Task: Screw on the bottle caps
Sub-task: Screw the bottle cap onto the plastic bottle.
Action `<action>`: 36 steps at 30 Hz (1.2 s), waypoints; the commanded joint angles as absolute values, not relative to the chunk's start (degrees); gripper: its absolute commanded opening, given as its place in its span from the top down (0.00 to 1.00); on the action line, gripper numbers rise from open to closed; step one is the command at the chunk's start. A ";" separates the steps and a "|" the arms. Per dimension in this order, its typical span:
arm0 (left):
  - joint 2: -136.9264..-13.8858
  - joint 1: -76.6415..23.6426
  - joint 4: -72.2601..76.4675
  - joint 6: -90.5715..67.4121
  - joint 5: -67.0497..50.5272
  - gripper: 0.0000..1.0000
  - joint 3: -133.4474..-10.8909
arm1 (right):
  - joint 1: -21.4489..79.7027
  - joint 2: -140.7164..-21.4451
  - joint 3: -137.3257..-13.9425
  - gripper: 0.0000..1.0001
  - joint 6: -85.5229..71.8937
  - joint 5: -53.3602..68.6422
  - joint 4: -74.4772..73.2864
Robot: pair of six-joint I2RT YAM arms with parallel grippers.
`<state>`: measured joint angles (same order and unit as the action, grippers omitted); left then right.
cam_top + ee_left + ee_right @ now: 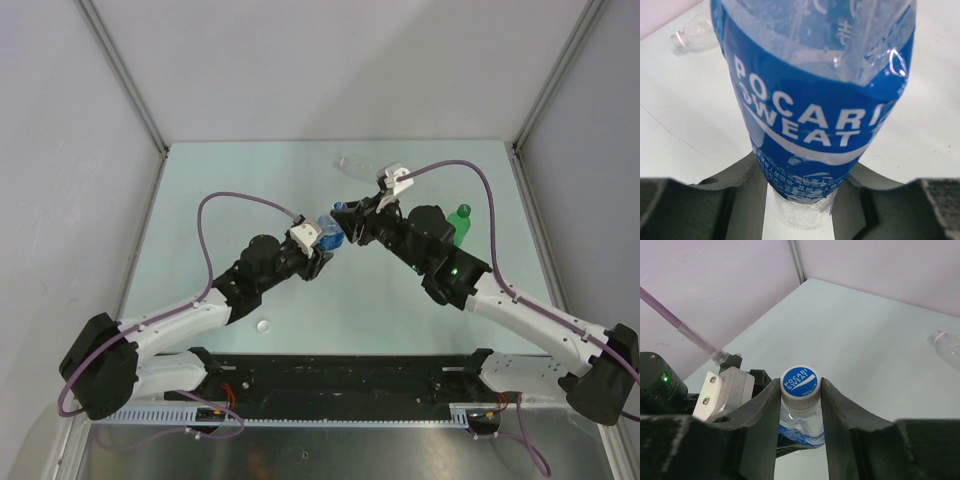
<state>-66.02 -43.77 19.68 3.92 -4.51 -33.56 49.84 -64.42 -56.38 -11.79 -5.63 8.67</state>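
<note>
The clear bottle with a blue label (328, 234) (815, 100) is held above the table between the two arms. My left gripper (318, 246) (807, 197) is shut on its lower body, a finger on each side. A white cap with a blue printed top (800, 382) sits on the bottle's neck, and my right gripper (352, 218) (800, 386) is opening around that cap. The clear unlabelled bottle (352, 165) (692, 32) (946, 345) lies on its side at the back. The green bottle (460, 222) stands beside the right arm, partly hidden by it. Another white cap (264, 325) lies near the left arm.
Grey walls with metal posts (125, 80) close the table in on the left, the back and the right. A black rail (340, 375) runs along the near edge between the arm bases. Purple cables (235, 200) loop above both arms.
</note>
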 commanded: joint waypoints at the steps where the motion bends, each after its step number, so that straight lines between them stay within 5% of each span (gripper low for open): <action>1: -64.92 -44.04 33.57 1.77 -2.33 1.00 -38.30 | 50.82 -64.24 -55.63 0.56 -10.44 -4.46 3.81; 9: -64.90 -44.04 33.57 3.25 -2.85 1.00 -37.60 | 50.87 -62.68 -55.63 0.28 -6.61 -1.48 4.03; 17: -63.11 -43.13 33.33 9.88 -12.30 1.00 -34.81 | 50.50 -57.01 -55.30 0.03 3.79 14.49 -3.61; 23: -60.27 -36.56 24.06 19.38 -36.59 1.00 -32.52 | 47.96 -46.48 -53.11 0.01 26.72 27.22 -17.17; 28: -61.98 -35.80 5.82 31.10 -43.26 1.00 -35.55 | 47.29 -42.77 -52.96 0.01 38.06 30.71 -22.45; 36: -63.21 -35.76 1.90 34.25 -48.01 1.00 -34.91 | 46.67 -45.36 -54.59 0.16 41.27 35.67 -25.66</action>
